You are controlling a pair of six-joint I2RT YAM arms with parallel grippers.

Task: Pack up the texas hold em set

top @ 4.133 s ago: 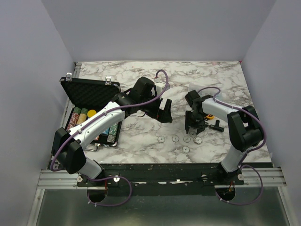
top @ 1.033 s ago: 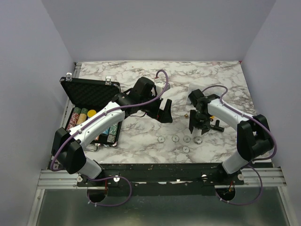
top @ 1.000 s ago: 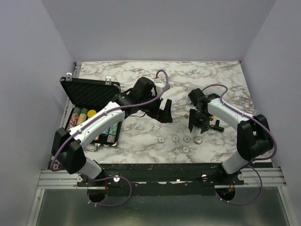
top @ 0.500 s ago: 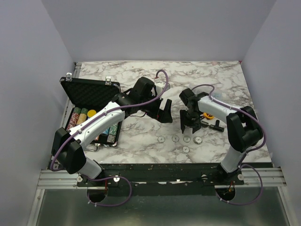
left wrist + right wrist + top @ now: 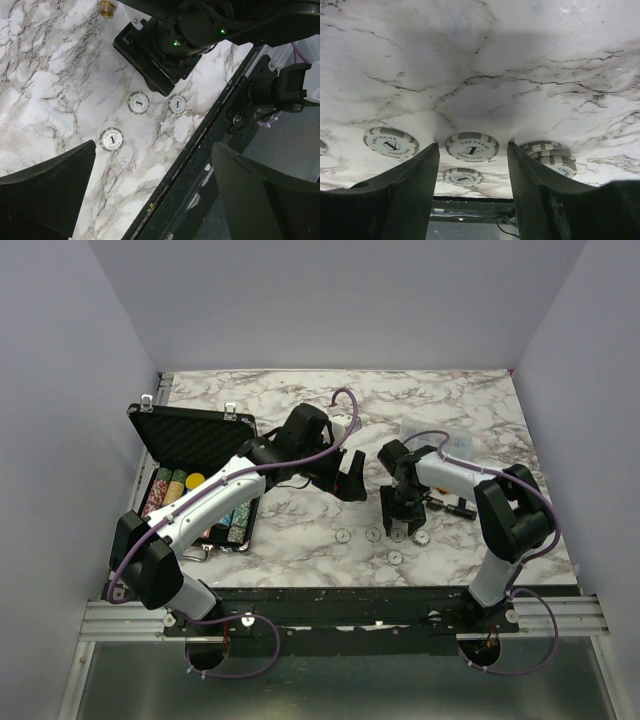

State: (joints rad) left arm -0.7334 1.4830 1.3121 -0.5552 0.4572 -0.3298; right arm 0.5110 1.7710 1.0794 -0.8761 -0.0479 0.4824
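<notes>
The black case [image 5: 193, 438] stands open at the left, with rows of coloured chips [image 5: 168, 490] in its base. Several small white chips lie near the table's front edge, among them one at the left [image 5: 343, 535] and one nearer the edge [image 5: 394, 557]. My right gripper [image 5: 400, 517] is open and low over this row. In the right wrist view its jaws [image 5: 472, 150] straddle one white chip [image 5: 471, 146], with a small stack of chips [image 5: 551, 154] to the right. My left gripper [image 5: 349, 478] is open and empty, hovering left of it [image 5: 152, 165]. The red card box is out of view.
An orange ring with black tools [image 5: 447, 496] lies right of my right gripper, with a clear plastic box [image 5: 425, 430] behind it. A brass fitting [image 5: 106, 7] lies on the marble. The table's front edge [image 5: 200, 135] runs close to the chips.
My right gripper has moved slightly left, still low over the row of white chips. The left arm has not moved.
</notes>
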